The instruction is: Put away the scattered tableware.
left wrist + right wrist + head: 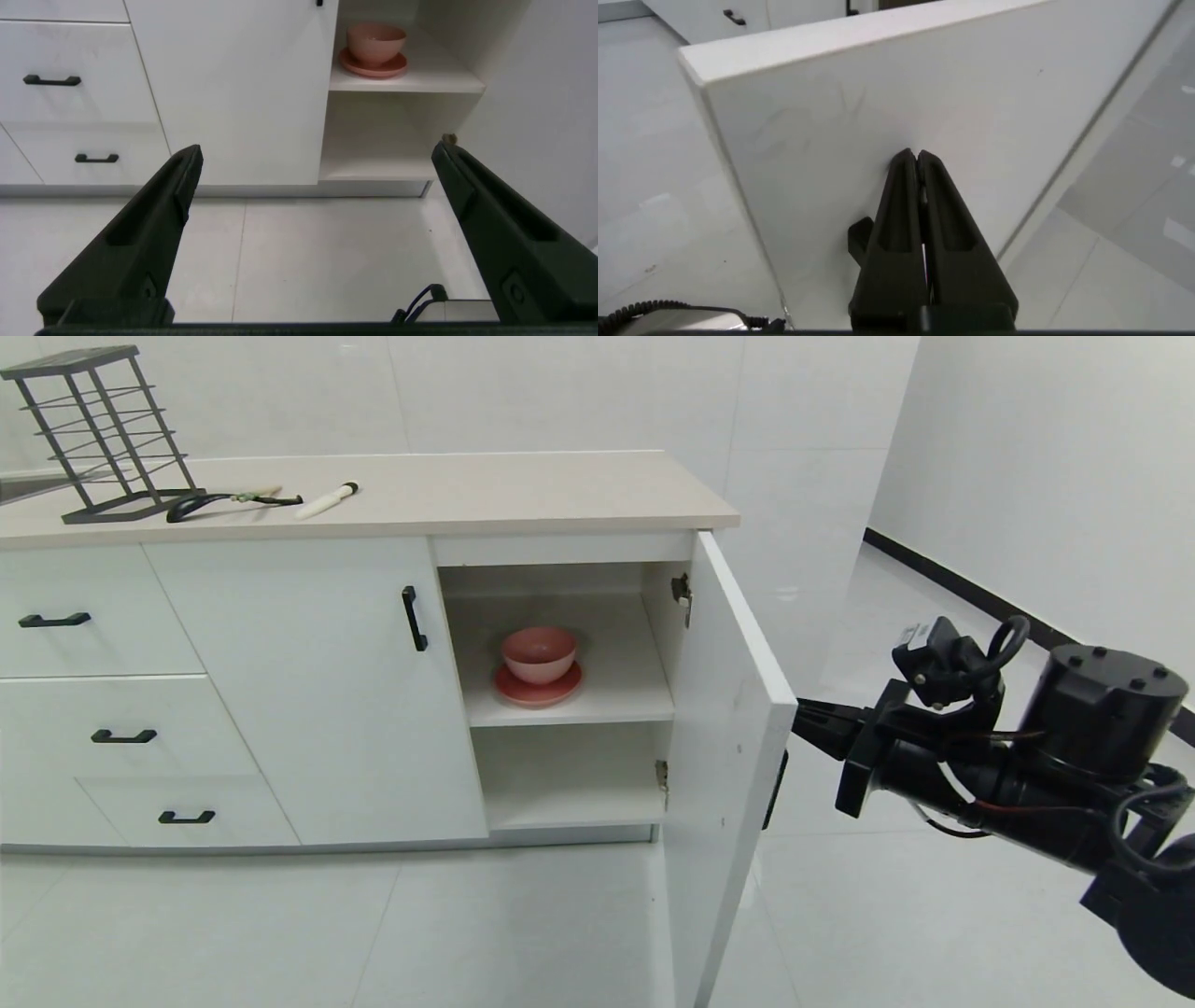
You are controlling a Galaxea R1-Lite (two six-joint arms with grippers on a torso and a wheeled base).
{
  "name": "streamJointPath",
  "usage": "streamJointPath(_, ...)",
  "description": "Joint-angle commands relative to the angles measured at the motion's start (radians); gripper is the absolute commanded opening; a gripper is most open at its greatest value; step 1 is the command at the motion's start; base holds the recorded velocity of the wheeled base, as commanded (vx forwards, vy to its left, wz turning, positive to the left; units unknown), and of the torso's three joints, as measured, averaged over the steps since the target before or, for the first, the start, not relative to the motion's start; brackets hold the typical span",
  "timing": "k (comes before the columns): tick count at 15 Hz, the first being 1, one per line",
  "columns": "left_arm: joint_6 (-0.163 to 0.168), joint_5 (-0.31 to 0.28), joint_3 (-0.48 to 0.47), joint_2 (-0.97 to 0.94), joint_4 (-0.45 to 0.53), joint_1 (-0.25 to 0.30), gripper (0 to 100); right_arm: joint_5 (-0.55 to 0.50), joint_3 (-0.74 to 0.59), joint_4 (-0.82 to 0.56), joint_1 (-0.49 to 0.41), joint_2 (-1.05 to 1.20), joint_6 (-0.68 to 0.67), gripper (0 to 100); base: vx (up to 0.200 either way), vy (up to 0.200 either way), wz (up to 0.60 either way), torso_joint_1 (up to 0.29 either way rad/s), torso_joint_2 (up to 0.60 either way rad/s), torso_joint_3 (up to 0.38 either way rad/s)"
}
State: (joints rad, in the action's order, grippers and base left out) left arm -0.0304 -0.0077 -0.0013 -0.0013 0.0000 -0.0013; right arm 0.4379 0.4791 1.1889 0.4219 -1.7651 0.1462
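Note:
A pink bowl sits on a pink plate on the upper shelf of the open cabinet; both also appear in the left wrist view, bowl on plate. The cabinet door stands swung out. My right gripper is shut, and its tips rest against the door's outer face, just above the black handle. My left gripper is open and holds nothing. It hangs low over the floor and faces the cabinet front.
On the countertop stand a black wire rack, a black utensil and a white-handled utensil. Drawers with black handles fill the left. The lower shelf is bare. A wall lies to the right.

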Motion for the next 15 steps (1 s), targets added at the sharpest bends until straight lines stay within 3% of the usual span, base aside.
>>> streamJointPath(1,0.0,0.0,0.0,0.001,0.0,0.0,100,-0.001,0.03,0.0,0.029,-0.037,0.0,0,0.0,0.0,0.0,0.0,0.0,0.0)
streamJointPath(15,0.0,0.002,0.0,0.001,0.0,0.0,100,-0.001,0.223,0.001,0.121,-0.189,-0.004,0,0.0,0.0,0.0,0.0,0.0,0.0)
